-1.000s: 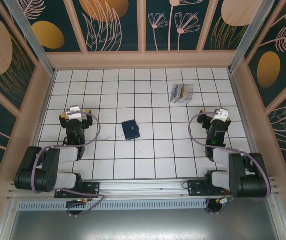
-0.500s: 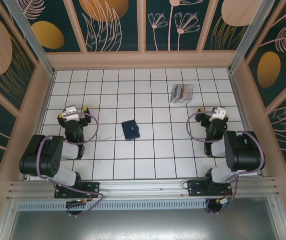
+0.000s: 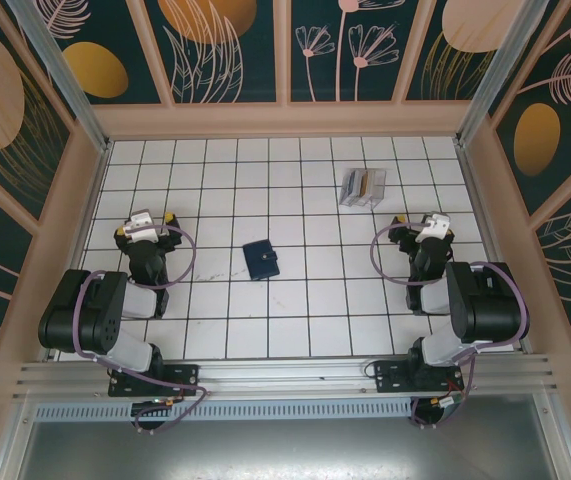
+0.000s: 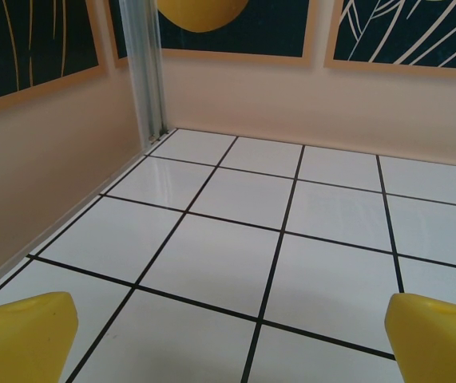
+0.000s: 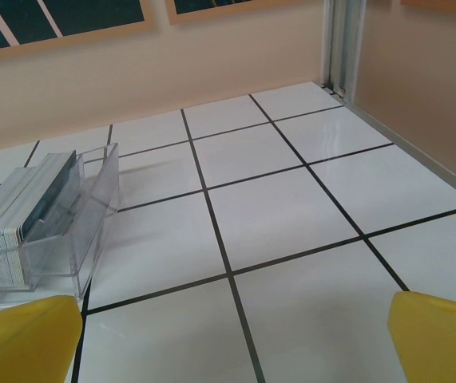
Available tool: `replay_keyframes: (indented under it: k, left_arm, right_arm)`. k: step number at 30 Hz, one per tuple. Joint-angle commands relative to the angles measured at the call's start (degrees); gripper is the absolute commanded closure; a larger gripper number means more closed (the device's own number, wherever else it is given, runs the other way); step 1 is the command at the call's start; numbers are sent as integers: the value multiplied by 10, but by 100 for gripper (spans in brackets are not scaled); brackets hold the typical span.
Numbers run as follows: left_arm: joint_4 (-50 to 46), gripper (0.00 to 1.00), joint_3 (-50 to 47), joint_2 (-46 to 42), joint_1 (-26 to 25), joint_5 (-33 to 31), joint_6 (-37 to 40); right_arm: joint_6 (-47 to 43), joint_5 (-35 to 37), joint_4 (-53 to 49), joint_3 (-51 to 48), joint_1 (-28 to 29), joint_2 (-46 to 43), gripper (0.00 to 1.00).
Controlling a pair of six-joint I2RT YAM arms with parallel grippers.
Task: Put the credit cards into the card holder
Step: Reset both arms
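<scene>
My arms are up off rest now, left tool [image 4: 231, 339] and right tool [image 5: 235, 339] spread empty, credit cards [image 3: 363, 184] apparently untouched.

I see a white tiled tabletop [image 3: 295, 300] gridded with black lines. The small leather-like bifold card holder [image 3: 260, 259] is dark navy. In the clear plastic slotted rack [image 5: 96, 199], the thin plastic credit cards [image 5: 12, 231] run grey-silver, blue and tan. The left gripper [image 4: 228, 343] and right gripper [image 5: 231, 339] have yellow fingertips [image 4: 20, 339]. The wall panels [image 3: 245, 70] are dark teal with peach plant outlines and gold ovals.
</scene>
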Motion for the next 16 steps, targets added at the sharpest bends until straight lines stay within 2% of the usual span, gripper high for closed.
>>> replay_keyframes:
  k: [1,16]
  left_arm:
    - [29,1,-1,-3,4,-5,-8]
    - [29,1,-1,-2,4,-4,-8]
  right_arm:
    - [-9,9,29,9,3,0,1]
    - [-8,4,28,9,1,0,1]
